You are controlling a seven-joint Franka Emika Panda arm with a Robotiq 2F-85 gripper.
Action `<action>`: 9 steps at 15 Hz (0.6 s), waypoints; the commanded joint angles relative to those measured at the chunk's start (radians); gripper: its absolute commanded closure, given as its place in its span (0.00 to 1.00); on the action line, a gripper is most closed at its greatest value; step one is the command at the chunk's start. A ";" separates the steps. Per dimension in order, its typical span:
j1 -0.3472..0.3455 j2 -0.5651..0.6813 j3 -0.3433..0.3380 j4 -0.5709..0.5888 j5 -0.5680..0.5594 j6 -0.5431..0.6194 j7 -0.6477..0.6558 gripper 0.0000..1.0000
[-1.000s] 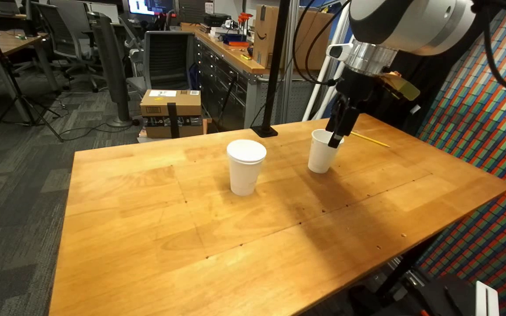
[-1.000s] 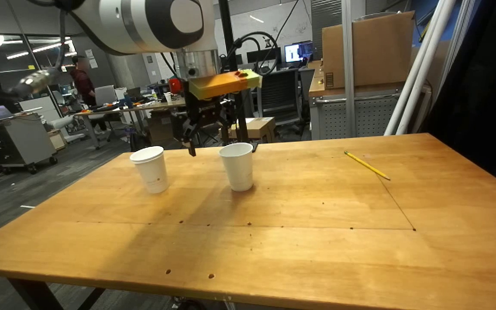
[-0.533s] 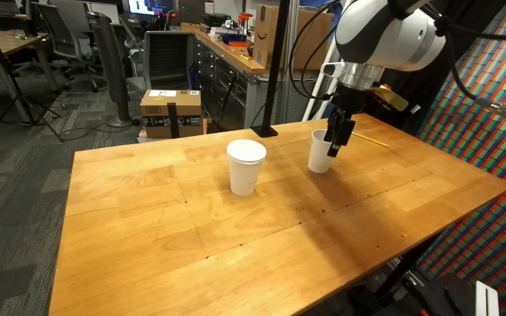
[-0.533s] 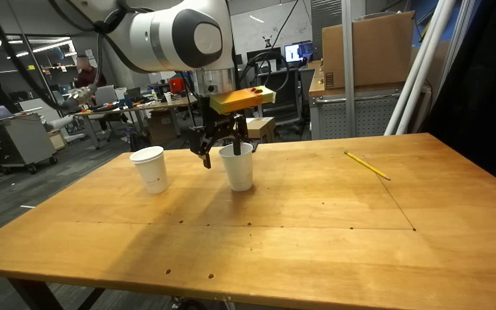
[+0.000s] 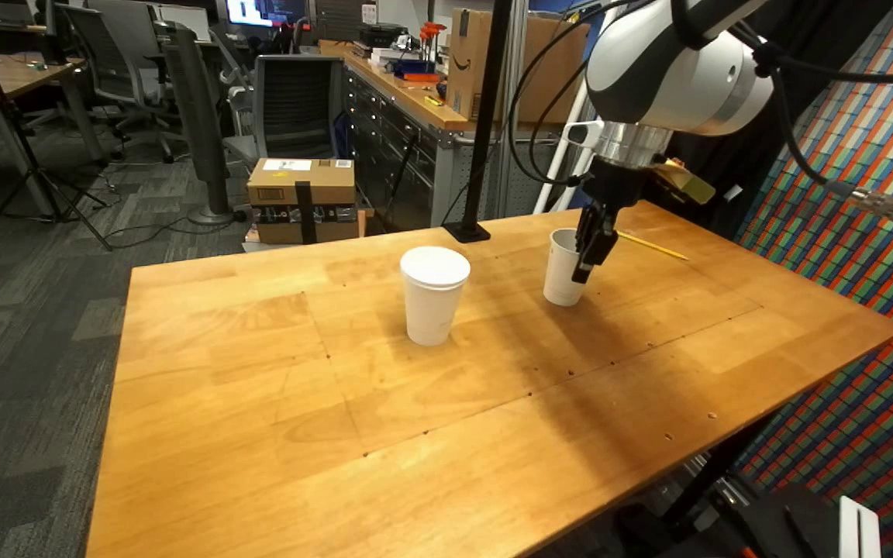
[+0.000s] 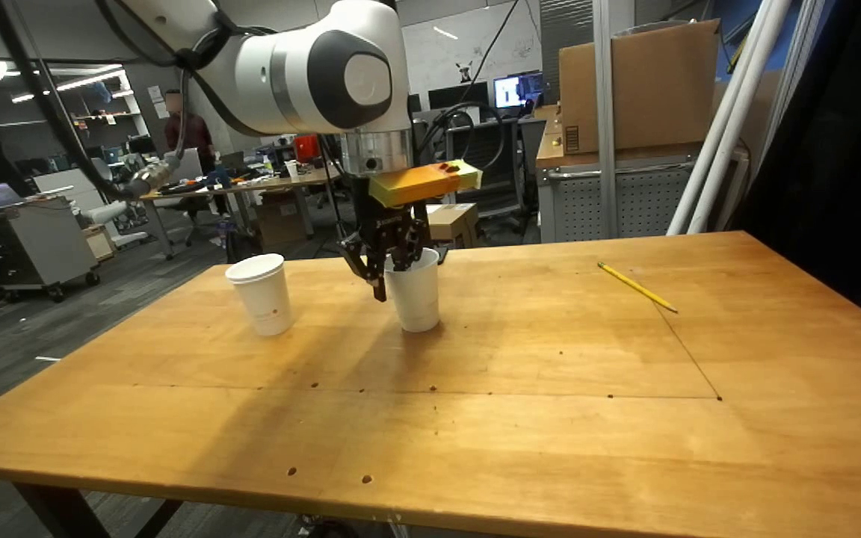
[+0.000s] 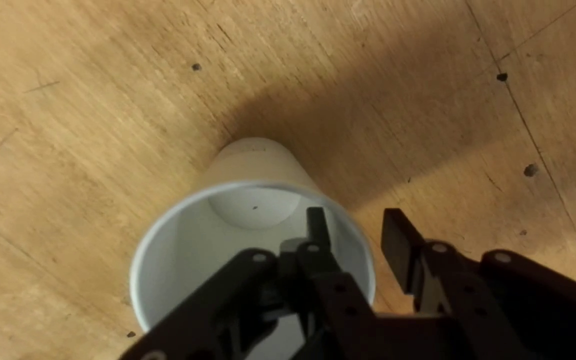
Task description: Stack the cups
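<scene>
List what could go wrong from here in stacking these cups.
The fingers straddle just one side of the open cup, one inside and one outside, so lifting by that side might tilt or crumple it.
The other cup shows a double edge at its top; I can't tell whether it is lidded, and if so, the open cup may not nest inside.

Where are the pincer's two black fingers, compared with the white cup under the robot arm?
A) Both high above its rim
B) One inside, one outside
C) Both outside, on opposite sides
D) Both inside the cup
B: in the wrist view, one finger of the pincer is down inside the cup, and the other is outside its wall.
</scene>
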 commanded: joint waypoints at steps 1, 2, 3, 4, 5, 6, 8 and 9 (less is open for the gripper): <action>-0.030 -0.023 0.012 0.003 0.006 -0.020 0.007 0.99; -0.035 -0.028 0.010 0.001 0.004 -0.023 0.012 1.00; -0.040 -0.038 0.008 -0.004 0.000 -0.024 0.016 1.00; -0.045 -0.047 0.005 -0.005 -0.002 -0.026 0.019 1.00; -0.051 -0.057 0.002 -0.006 -0.005 -0.030 0.024 1.00; -0.057 -0.067 -0.003 -0.008 -0.012 -0.034 0.033 1.00; -0.068 -0.092 -0.010 -0.014 -0.023 -0.038 0.048 1.00; -0.072 -0.105 -0.014 -0.016 -0.029 -0.044 0.056 1.00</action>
